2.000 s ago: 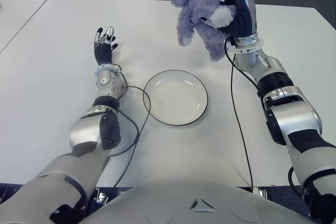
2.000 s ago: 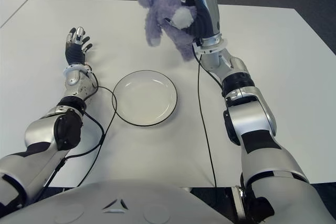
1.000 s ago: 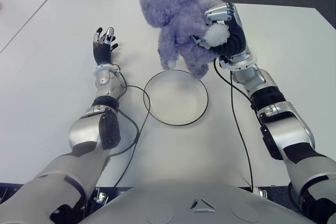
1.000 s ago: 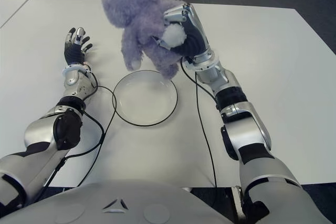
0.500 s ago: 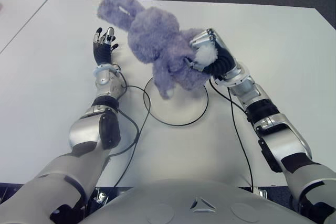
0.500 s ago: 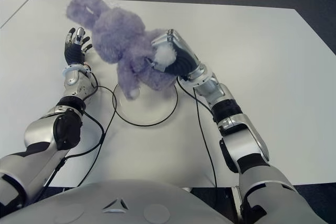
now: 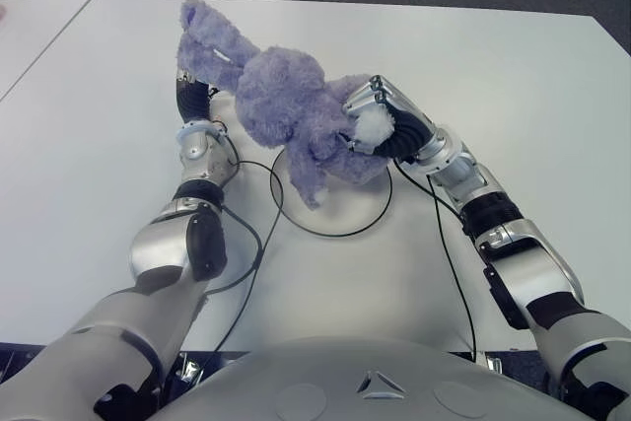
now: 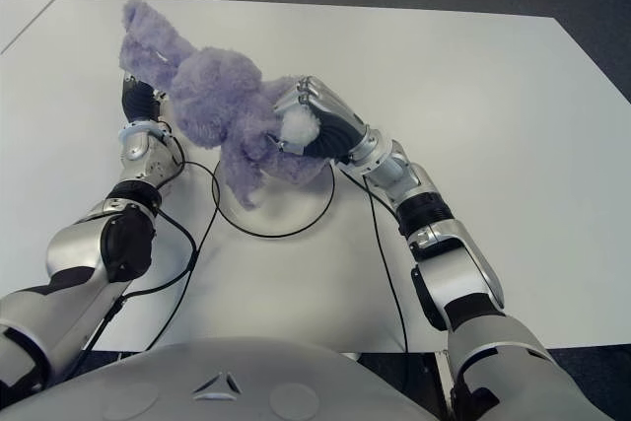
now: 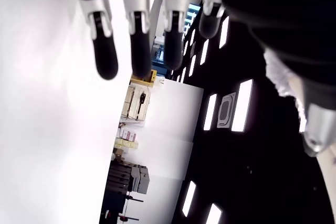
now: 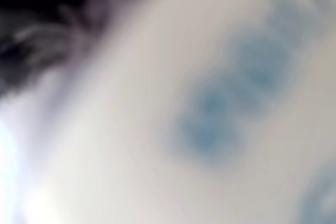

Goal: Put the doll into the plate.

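A white table (image 7: 513,76) fills the scene, and a round white plate (image 7: 355,219) with a dark rim serves as the landmark near its middle. Nearest the viewer, two silver and black robot arms reach forward, one on each side of the plate. A thin black cable (image 7: 254,234) loops along the left forearm and curves close against the plate's left rim, while a second black cable (image 7: 449,253) trails down beside the right forearm, to the right of the plate. The right hand (image 7: 386,127) hovers over the far right part of the plate, its fingers (image 7: 367,102) curled tightly around a fluffy purple rabbit doll (image 7: 281,105), gripping it near its white tail (image 7: 373,128). The doll is tilted, lying low over the far half of the plate; one leg hangs down toward the plate's left side, and whether the doll actually touches the dish cannot be told. Its head and long ears stretch away to the far left of the plate. The left hand (image 7: 193,98) shows to the far left of the plate, partly hidden behind the doll's ears; its own wrist camera shows its fingers (image 9: 105,51) stretched out straight, holding nothing, just above the white tabletop.
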`<state>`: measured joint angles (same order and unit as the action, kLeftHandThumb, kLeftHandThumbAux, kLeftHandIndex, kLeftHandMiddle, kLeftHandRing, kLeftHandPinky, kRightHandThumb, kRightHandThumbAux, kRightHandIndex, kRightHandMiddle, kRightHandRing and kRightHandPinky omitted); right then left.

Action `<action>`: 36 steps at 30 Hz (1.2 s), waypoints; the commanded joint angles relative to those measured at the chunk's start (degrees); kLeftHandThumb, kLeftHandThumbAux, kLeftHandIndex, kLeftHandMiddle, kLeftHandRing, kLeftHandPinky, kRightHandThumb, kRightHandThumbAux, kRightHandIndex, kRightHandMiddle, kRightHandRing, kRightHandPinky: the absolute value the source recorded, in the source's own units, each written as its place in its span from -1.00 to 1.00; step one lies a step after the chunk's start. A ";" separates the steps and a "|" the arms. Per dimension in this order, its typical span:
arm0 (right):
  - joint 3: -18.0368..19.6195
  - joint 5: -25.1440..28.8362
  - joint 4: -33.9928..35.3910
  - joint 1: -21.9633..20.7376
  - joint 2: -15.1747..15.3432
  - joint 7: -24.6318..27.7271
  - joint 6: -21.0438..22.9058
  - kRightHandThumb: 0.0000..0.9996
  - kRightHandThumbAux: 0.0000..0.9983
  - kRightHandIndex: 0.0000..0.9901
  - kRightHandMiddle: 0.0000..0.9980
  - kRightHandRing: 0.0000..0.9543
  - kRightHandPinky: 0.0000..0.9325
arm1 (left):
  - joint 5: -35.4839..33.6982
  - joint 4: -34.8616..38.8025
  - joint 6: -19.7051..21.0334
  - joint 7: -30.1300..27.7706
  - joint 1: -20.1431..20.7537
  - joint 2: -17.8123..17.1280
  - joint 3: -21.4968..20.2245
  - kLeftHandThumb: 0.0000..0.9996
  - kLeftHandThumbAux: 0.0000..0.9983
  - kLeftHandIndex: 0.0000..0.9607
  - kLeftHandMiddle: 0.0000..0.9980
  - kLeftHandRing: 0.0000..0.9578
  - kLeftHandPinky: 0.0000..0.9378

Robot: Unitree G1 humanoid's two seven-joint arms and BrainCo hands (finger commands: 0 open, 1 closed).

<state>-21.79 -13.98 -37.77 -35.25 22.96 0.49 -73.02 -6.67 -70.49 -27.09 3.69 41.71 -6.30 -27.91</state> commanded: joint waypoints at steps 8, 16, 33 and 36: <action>0.26 -6.80 -2.24 3.95 0.43 3.99 6.74 0.41 0.45 -0.12 0.80 0.88 0.93 | 1.25 -7.66 8.76 2.63 -12.08 3.82 1.13 -1.00 0.01 -0.78 -0.52 -0.41 -0.33; 0.85 -12.22 -4.30 2.96 0.07 0.91 9.57 0.41 0.45 -0.11 0.80 0.88 0.93 | 1.45 -7.66 8.58 3.09 -12.21 3.82 2.01 -1.00 0.05 -0.79 -0.52 -0.42 -0.34; -2.40 -19.25 -11.13 -2.26 0.37 1.75 15.39 0.08 0.41 -0.30 0.44 0.63 0.71 | 2.09 -7.74 9.62 4.35 -11.92 3.85 2.79 -1.00 0.08 -0.79 -0.52 -0.42 -0.36; -3.35 -20.74 -10.78 -2.96 0.97 3.88 19.62 -0.39 0.26 -0.74 -0.37 0.01 0.20 | 2.53 -7.76 9.81 4.54 -11.92 3.76 3.15 -1.00 0.07 -0.81 -0.53 -0.43 -0.36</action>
<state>-21.73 -29.11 -44.77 -39.34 21.96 -1.83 -63.49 -5.09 -70.49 -26.52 6.11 41.63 -6.20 -25.50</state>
